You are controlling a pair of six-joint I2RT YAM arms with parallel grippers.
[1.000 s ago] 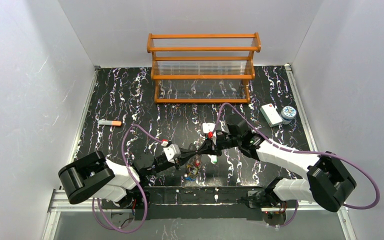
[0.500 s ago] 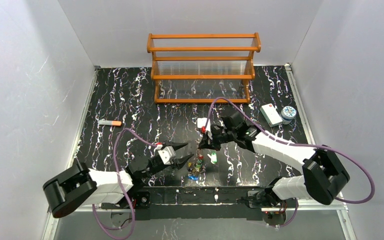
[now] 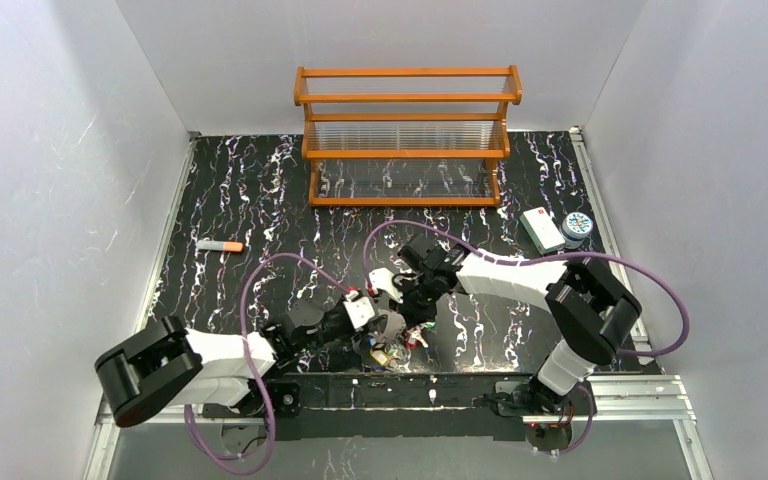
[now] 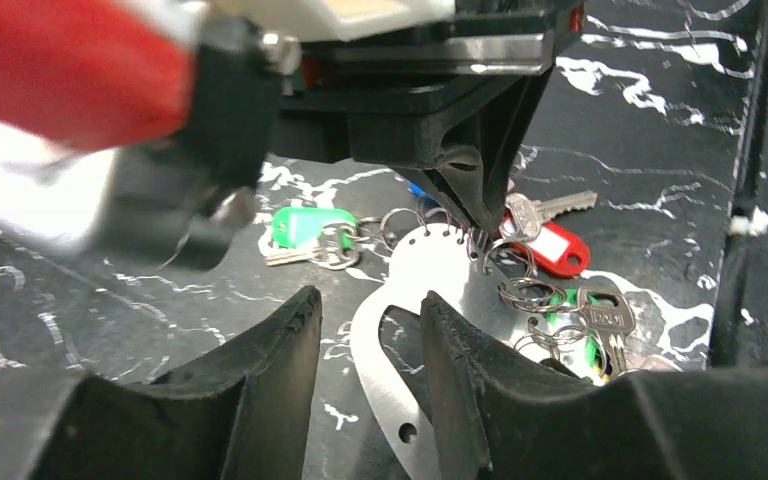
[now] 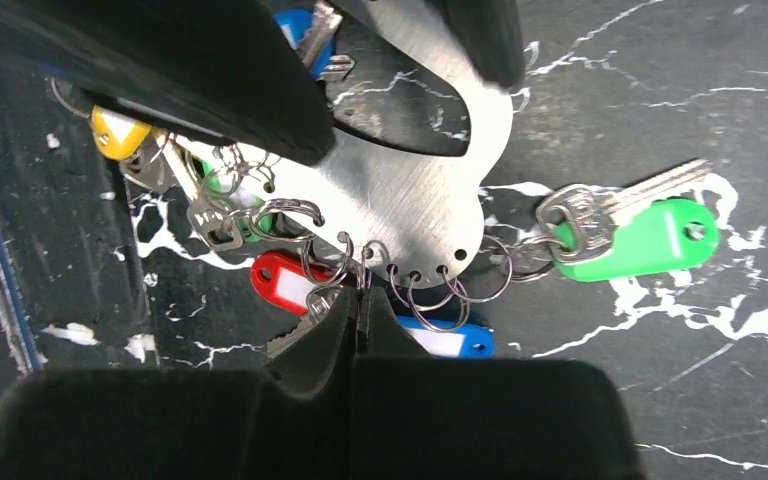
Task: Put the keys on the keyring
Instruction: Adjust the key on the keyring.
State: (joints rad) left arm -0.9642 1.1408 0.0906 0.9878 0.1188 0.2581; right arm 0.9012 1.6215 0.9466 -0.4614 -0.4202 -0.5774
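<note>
I'm seeing the keyring (image 5: 400, 200) lying flat on the table (image 5: 660, 400), close to the near edge and between the two arms. The keys (image 5: 640, 235) are fanning out around it, several hanging by small rings (image 5: 430, 295) from holes in its rim. The left fingers (image 4: 250, 380) are standing slightly spread, straddling one band of the loop. The right fingers (image 5: 310, 350) are pressing together, tip touching the rings at the rim.

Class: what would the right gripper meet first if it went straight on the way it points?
The keyring, its holed edge just ahead of the right gripper; the tips may even touch it, though depth is unclear.
</note>
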